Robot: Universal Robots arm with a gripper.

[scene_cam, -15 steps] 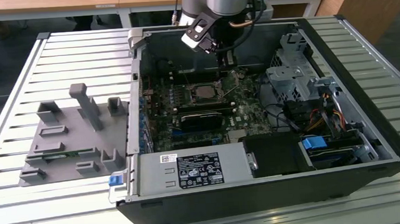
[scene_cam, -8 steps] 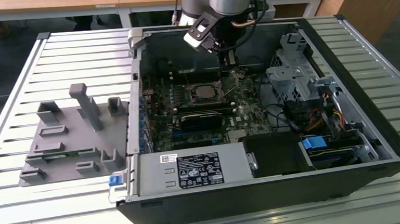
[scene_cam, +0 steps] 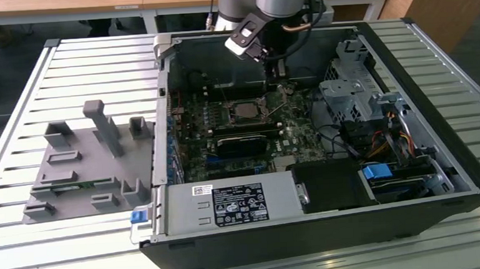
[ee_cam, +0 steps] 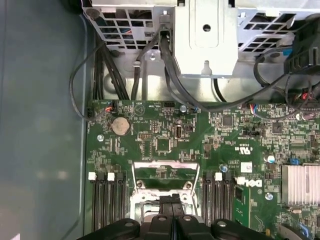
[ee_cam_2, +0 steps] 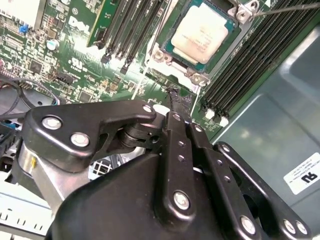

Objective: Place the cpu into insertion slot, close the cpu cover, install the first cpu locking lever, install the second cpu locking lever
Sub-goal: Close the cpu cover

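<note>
The fingers (ee_cam_2: 176, 106), pressed together and empty, hang near the seated cpu (ee_cam_2: 202, 30) inside the case (scene_cam: 313, 236) on a slatted table (scene_cam: 94, 68).

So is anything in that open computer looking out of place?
One thing: a thin silvery wire lever juts out from the corner of the socket holding the silvery-grey square chip, crossing the long black slots instead of lying along the socket's rim. It looks unlatched. Nothing seems damaged.

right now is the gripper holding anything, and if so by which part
Nothing that shows. The gripper is shut with nothing visible between its tips, which sit just beside the cpu cover. The cpu lies apart from it, inside that frame.
</note>
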